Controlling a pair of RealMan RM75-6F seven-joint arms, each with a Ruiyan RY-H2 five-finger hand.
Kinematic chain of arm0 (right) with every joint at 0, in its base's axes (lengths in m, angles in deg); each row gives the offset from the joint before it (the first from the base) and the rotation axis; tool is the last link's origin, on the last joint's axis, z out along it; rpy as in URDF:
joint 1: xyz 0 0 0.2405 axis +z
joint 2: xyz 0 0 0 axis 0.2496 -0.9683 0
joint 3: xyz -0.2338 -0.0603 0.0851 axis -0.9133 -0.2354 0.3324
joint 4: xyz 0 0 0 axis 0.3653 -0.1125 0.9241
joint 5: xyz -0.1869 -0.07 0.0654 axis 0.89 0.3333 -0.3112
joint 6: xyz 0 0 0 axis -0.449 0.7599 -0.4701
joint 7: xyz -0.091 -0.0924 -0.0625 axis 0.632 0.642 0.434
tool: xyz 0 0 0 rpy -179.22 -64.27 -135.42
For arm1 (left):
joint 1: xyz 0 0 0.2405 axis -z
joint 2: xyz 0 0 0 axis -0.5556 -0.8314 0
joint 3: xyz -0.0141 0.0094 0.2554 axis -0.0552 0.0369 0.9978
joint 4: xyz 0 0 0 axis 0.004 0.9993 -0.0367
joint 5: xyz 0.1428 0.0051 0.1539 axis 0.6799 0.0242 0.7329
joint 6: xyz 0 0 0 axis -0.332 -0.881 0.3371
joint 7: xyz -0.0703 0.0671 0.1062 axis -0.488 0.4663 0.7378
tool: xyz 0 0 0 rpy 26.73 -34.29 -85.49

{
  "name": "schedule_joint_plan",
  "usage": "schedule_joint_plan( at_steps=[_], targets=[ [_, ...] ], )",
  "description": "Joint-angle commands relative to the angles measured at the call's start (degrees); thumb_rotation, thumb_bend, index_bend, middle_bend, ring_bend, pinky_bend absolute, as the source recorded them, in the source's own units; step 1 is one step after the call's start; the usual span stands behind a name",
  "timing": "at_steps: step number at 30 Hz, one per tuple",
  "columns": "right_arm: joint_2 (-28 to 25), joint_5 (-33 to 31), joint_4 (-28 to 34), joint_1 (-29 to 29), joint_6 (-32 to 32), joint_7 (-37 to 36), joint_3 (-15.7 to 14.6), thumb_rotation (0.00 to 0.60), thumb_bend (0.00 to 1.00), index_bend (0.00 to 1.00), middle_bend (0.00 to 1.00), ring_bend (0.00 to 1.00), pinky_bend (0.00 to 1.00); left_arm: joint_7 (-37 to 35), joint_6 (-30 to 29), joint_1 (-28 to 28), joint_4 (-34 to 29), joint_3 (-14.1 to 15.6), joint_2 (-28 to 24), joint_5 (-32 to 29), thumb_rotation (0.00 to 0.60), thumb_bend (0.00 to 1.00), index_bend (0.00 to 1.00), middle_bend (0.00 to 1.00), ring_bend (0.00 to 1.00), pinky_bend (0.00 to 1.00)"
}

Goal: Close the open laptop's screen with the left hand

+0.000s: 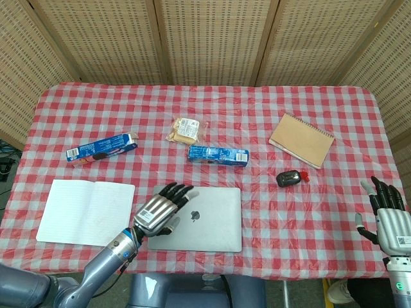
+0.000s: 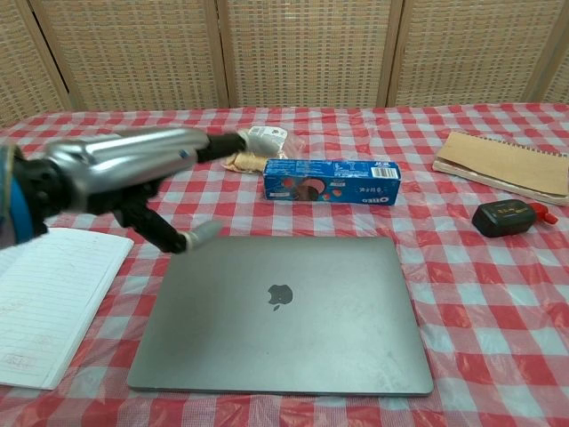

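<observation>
The grey laptop [image 1: 204,220] [image 2: 293,311] lies flat on the checked tablecloth with its lid down and the logo facing up. My left hand [image 1: 159,210] [image 2: 124,173] hovers over the laptop's left edge, lifted off the lid, fingers spread and straight, holding nothing. In the chest view it is raised well above the table at the left. My right hand [image 1: 387,215] stands at the table's right edge with fingers apart, empty, far from the laptop.
An open white notebook [image 1: 85,212] lies left of the laptop. Two blue cookie boxes [image 1: 101,149] [image 1: 218,154], a snack packet [image 1: 185,130], a brown spiral notebook [image 1: 301,139] and a black bottle with a red cap lie farther back.
</observation>
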Motion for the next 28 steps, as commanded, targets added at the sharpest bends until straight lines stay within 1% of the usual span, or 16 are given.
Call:
schedule_joint_plan(
  at_steps=[1, 5, 9, 11, 14, 20, 24, 28],
  targets=[
    [0.34, 0.44, -0.27, 0.02, 0.39, 0.23, -0.02, 0.6, 0.67, 0.06, 0.0, 0.0, 0.0, 4.18, -12.08, -8.48, 2.32, 3.24, -0.94, 9.56, 0.6, 0.32, 0.0, 0.0, 0.0, 0.0],
    [0.93, 1.03, -0.6, 0.11, 0.73, 1.06, -0.15, 0.6, 0.67, 0.05, 0.0, 0.0, 0.0, 6.95, -18.96, -13.85, 5.8, 5.16, -1.64, 13.26, 0.6, 0.3, 0.0, 0.0, 0.0, 0.0],
    [1.31, 1.34, -0.55, 0.14, 0.94, 1.9, -0.25, 0.6, 0.67, 0.04, 0.0, 0.0, 0.0, 6.61, -24.4, -19.13, 9.49, 7.36, -3.23, 15.46, 0.6, 0.31, 0.0, 0.0, 0.0, 0.0],
    [1.48, 1.45, -0.5, 0.14, 1.04, 2.33, -0.28, 0.6, 0.67, 0.03, 0.0, 0.0, 0.0, 5.59, -26.08, -21.59, 11.55, 8.22, -3.95, 16.51, 0.6, 0.31, 0.0, 0.0, 0.0, 0.0],
    [1.64, 1.67, -0.41, 0.15, 1.25, 2.77, -0.3, 0.6, 0.67, 0.03, 0.0, 0.0, 0.0, 3.11, -27.42, -25.19, 14.48, 8.88, -4.6, 16.8, 0.6, 0.31, 0.0, 0.0, 0.0, 0.0],
    [1.96, 2.33, -0.4, 0.1, 1.93, 3.3, -0.37, 0.6, 0.67, 0.02, 0.0, 0.0, 0.0, -2.6, -28.3, -31.12, 20.18, 9.43, -5.24, 16.2, 0.6, 0.31, 0.0, 0.0, 0.0, 0.0],
    [2.45, 3.28, -0.39, 0.27, 2.2, 4.49, -0.67, 0.6, 0.66, 0.01, 0.0, 0.0, 0.0, -5.95, -28.07, -33.96, 23.36, 8.44, -5.38, 15.76, 0.6, 0.31, 0.0, 0.0, 0.0, 0.0],
    [3.0, 3.61, -0.67, 0.48, 2.09, 5.69, -0.79, 0.6, 0.65, 0.0, 0.0, 0.0, 0.0, -7.32, -28.05, -35.1, 23.64, 7.32, -6.07, 17.34, 0.6, 0.31, 0.0, 0.0, 0.0, 0.0]
  ],
)
